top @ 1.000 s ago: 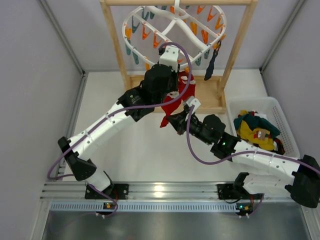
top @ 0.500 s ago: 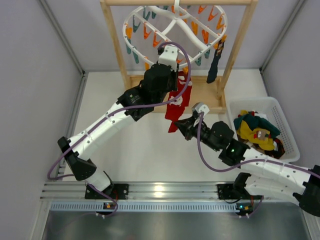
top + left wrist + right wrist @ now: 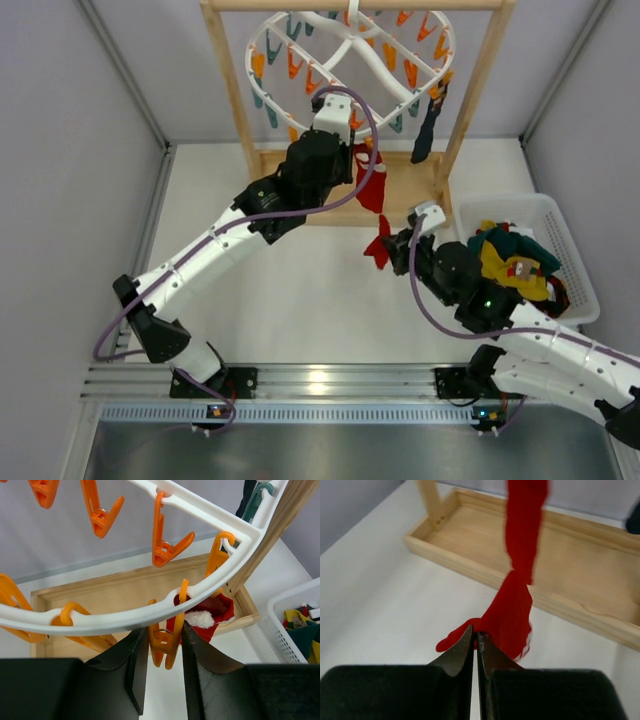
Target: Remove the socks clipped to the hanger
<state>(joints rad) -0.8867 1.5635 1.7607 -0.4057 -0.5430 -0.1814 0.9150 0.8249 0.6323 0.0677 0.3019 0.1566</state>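
- The left hand (image 3: 162, 656) is clenched on an orange clip (image 3: 161, 641) at the 6 o'clock rim of the hanger (image 3: 125, 619), in the same spot as a second ago.
- The right hand (image 3: 475, 639) is pinched tight on the lower edge of the held red sock (image 3: 512, 615), above the white surface (image 3: 300, 300).
- A second ago red fabric ran in one stretched line from under the ring down to this hand, which was then toward 6 o'clock of the ring.
- The hand has since swung toward 3 o'clock and now sits close to the basket (image 3: 565, 245).
- A hanging red sock (image 3: 370, 182) with white marks dangles below the ring's 6 o'clock rim, over the base of the wooden stand (image 3: 475, 540).
- From above, a gap shows between the two red pieces. In the right wrist view they line up, so whether they touch cannot be told.
- A black sock (image 3: 425, 125) is clipped at about 4 o'clock on the ring, much as before.
- The basket, at 3 o'clock on the surface, holds a heap of loose socks (image 3: 510, 262) in teal and mustard that looks unchanged.
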